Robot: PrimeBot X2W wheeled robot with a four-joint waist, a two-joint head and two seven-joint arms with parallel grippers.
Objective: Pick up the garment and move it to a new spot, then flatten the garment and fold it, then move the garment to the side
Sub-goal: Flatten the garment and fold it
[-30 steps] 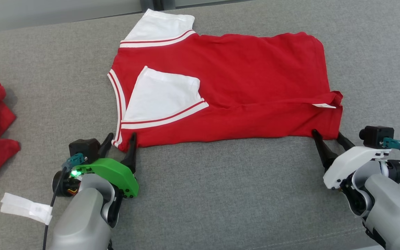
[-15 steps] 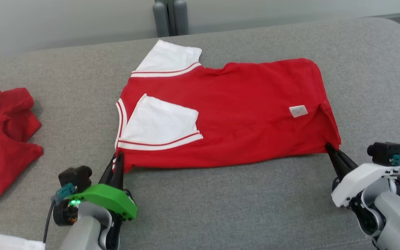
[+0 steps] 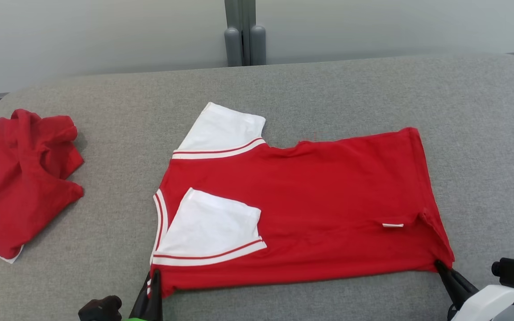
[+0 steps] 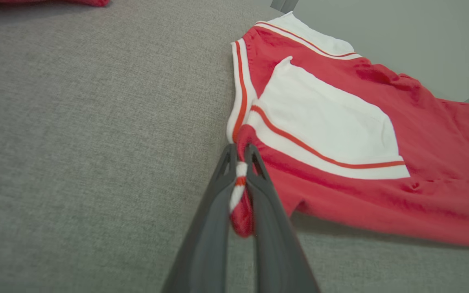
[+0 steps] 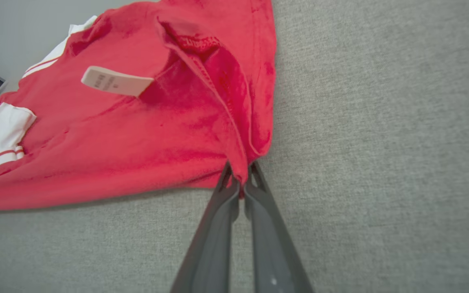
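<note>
Between the two pairs of dark fingers a red garment (image 3: 319, 196) lies spread on the grey cushion (image 3: 83, 111), its near edge stretched from one grip to the other. At the left gripper (image 4: 241, 151) the fingers are pressed together on the corner with the striped trim, and a roll of red and white cloth bulges out between them just below the tips. Just beyond those tips and a little to their right, a white sleeve (image 3: 212, 227) with a red and white band lies folded in on the red body; the other white sleeve (image 3: 225, 131) sticks out flat at the far edge, well beyond them. At the right gripper (image 5: 240, 173) the fingers are closed tight on the hem corner, with only a sliver of red showing between the tips. The hem rises from that pinch and folds over, and a small white tag (image 5: 114, 81) sits on the cloth beyond the tips and to their left in the right wrist view. A shadow lies under the near edge beside each pinch; the rest of the body lies flat with faint wrinkles. Well off to the left of the left fingers, apart from the garment, a crumpled red cloth (image 3: 20, 178) sits near the cushion's end.
</note>
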